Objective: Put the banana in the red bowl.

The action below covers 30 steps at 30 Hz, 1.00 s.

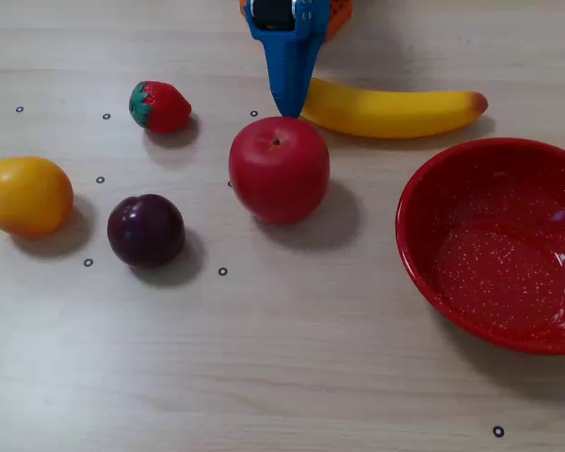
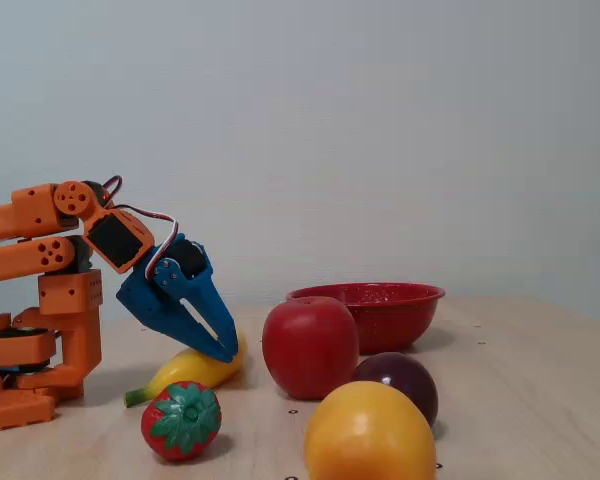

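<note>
The yellow banana (image 1: 395, 111) lies on the table at the back, its reddish end pointing right in a fixed view. My blue gripper (image 1: 289, 108) comes down from the top edge, and its fingers taper to one point at the banana's left end, just behind the apple. From the side, in a fixed view, the gripper (image 2: 227, 352) tilts down onto the banana (image 2: 185, 372). Its fingers meet at the tip and nothing is held between them. The red bowl (image 1: 424, 273) sits empty at the right, also visible behind the apple (image 2: 380, 312).
A red apple (image 1: 279, 169) sits right in front of the gripper tip. A strawberry (image 1: 158, 105), a dark plum (image 1: 146, 231) and a round yellow-orange fruit (image 1: 25, 195) lie to the left. The orange arm base (image 2: 40, 320) stands at the back.
</note>
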Available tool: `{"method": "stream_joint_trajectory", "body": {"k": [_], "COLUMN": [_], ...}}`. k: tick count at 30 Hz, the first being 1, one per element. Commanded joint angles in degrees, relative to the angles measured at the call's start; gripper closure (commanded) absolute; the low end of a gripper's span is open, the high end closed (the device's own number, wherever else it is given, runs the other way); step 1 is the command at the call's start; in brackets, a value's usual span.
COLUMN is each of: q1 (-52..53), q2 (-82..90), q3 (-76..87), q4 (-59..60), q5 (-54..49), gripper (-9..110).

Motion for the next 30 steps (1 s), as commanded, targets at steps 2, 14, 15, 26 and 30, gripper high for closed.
{"method": "stream_joint_trajectory", "body": {"k": [2,14,15,26,30], "q1": [0.09,1.14,1.85,13.01,17.75], "q2": [0.70,-1.58,-3.60,-24.08,-28.56], "q3": [-2.99,-7.91,-10.28,-37.71,-40.25], "q4": [-1.58,1.76,1.93,13.36,14.50], "q5": [0.97,0.70,0.88,4.48,4.48], "gripper": [101,101,101,101,96]}}
